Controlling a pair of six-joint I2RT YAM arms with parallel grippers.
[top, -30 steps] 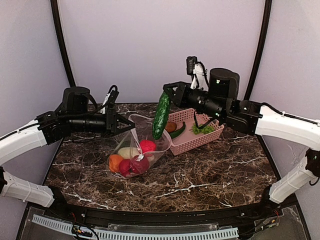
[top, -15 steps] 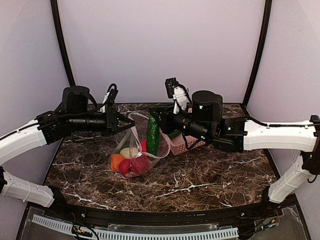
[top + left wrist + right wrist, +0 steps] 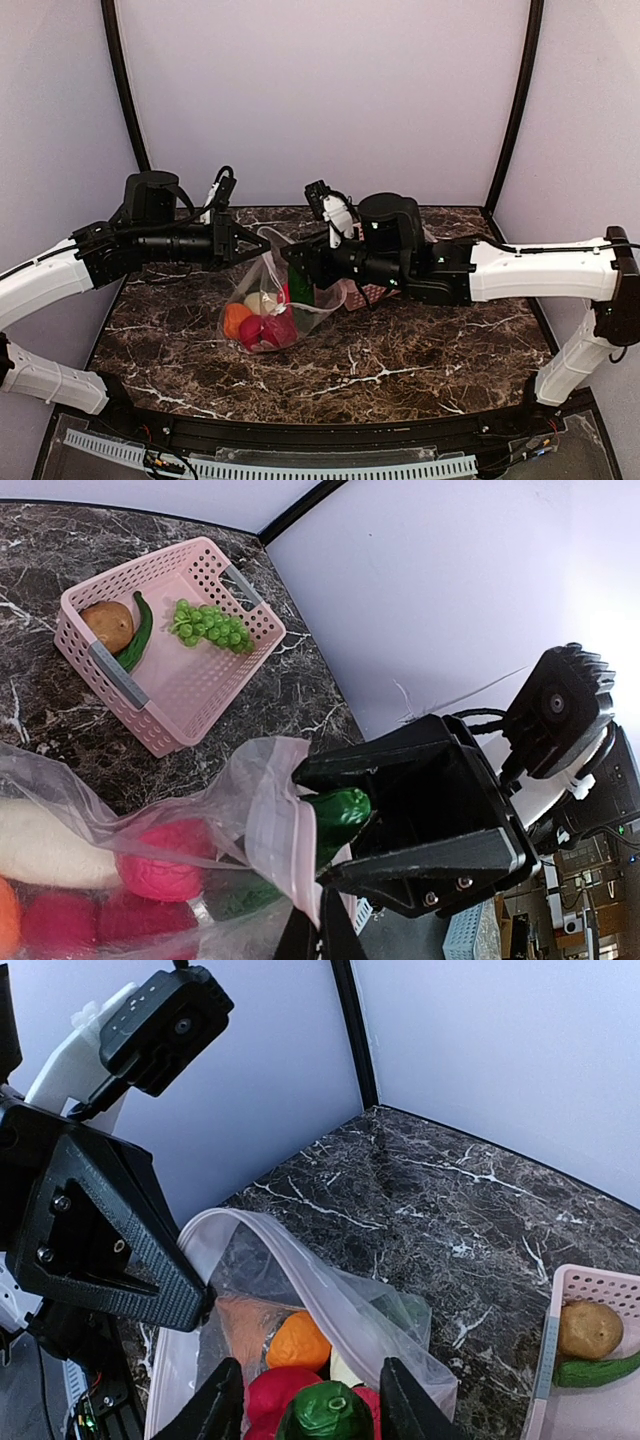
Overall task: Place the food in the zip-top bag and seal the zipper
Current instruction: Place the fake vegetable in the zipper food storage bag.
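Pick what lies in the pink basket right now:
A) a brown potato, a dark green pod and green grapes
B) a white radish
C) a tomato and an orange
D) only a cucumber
A: the left wrist view shows the pink basket holding a brown potato, a dark green pod and green grapes.

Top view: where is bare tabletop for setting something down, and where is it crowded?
Free: the marble table between the zip-top bag and the near edge; also the pink basket's floor beside the grapes. Crowded: the bag's mouth, where left claw and right claw meet.
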